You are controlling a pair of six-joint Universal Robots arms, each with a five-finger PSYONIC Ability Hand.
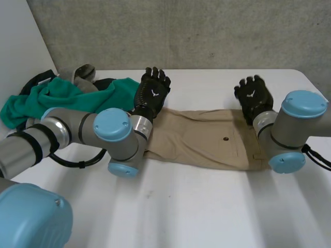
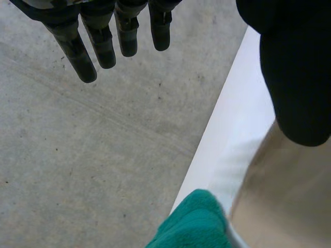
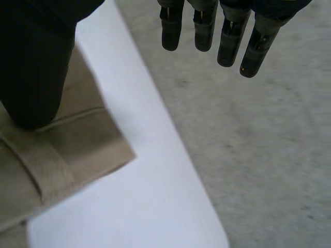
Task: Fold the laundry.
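A tan pair of trousers (image 1: 207, 139) lies flat across the middle of the white table (image 1: 207, 206), with a button on its pocket and the waistband at the right end. My left hand (image 1: 151, 93) is raised over the garment's far left end, fingers (image 2: 103, 41) straight and spread, holding nothing. My right hand (image 1: 253, 95) hovers over the far right end by the waistband, also open and empty, its fingers (image 3: 217, 31) stopping short of the table's far edge. The tan cloth (image 2: 289, 196) lies below the left thumb. A belt loop on the tan cloth (image 3: 57, 160) lies beside the right thumb.
A pile of laundry sits at the far left of the table: a green garment (image 1: 77, 95), with black and grey pieces (image 1: 83, 72) behind it. A green corner (image 2: 194, 222) lies next to the trousers. Grey concrete lies beyond the table's far edge (image 3: 155, 155).
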